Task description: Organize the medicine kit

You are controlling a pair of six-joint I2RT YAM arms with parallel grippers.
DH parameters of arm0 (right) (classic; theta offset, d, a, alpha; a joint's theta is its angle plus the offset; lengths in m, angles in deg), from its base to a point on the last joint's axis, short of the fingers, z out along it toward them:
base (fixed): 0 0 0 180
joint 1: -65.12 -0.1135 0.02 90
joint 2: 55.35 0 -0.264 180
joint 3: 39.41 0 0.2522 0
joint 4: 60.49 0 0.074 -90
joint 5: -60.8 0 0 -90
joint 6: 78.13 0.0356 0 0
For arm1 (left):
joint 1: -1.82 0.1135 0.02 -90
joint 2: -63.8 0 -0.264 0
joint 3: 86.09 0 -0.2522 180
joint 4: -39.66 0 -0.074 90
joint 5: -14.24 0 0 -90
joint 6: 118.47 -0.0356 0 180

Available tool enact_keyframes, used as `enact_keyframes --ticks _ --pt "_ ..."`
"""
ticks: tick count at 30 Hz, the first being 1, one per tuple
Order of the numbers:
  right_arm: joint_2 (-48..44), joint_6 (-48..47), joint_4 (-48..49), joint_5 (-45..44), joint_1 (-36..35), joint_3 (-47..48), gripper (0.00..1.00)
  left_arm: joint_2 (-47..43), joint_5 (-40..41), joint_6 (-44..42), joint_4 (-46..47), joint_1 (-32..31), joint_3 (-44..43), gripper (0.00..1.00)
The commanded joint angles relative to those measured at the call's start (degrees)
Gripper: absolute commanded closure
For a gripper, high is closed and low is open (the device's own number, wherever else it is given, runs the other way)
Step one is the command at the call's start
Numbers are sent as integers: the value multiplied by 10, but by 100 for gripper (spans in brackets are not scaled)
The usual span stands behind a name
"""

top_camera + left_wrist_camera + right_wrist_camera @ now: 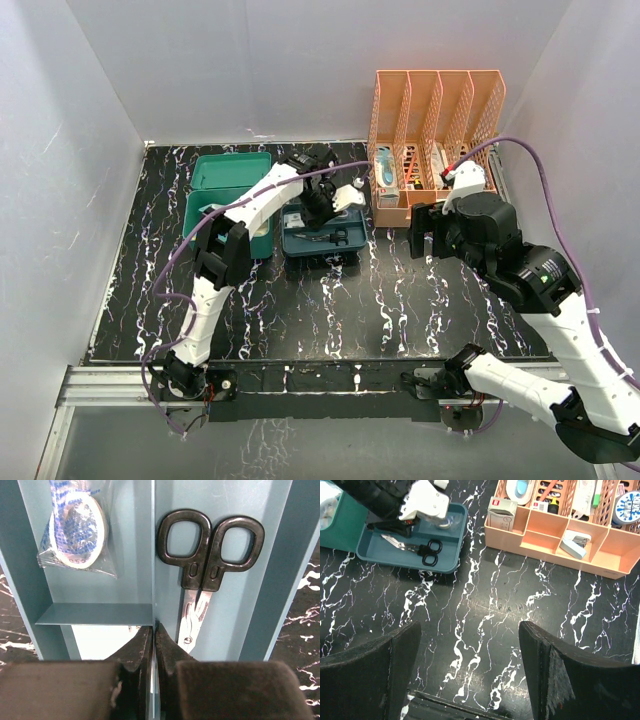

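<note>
Your teal-green rounded plastic medicine kit [228,172] sits rear-left on the black, white-veined tabletop [400,310], lid open. Just right of it, your left gripper [153,634] is pinched onto the thin centre divider [153,555] of the flat blue-grey plastic compartment tray [127,575]. A bagged tape roll [75,530] lies left of the divider, black-handled steel scissors [210,555] right. Your right gripper [469,627] hangs spread apart, empty, before the orange mesh file rack [435,130].

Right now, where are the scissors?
Top view, centre: the scissors lie in the blue-grey compartment tray, right of the medicine kit, beside the divider the left gripper pinches.
</note>
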Motion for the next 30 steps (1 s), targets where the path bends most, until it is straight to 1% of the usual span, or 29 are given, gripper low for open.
enact_keyframes --ticks 1,6,11,16,20,25,30 --pt "-21 20 37 -2 -2 -9 23 -42 12 -3 -83 -14 -58 100" --pt "-37 33 29 2 -2 -13 23 -45 29 -25 -121 -15 -116 100" --pt "-49 44 27 8 -1 -19 23 -50 31 -30 -130 -21 -166 100" --pt "-54 50 29 19 -2 -29 24 -70 42 -34 -117 -32 -177 100" --pt "-58 51 30 23 -2 -40 24 -94 58 -55 -122 -27 -176 100" --pt "-59 52 40 33 -2 -60 25 -147 56 -84 -122 9 -141 100" --pt "-57 56 54 45 -2 -76 25 -179 28 -130 -156 83 -135 100"
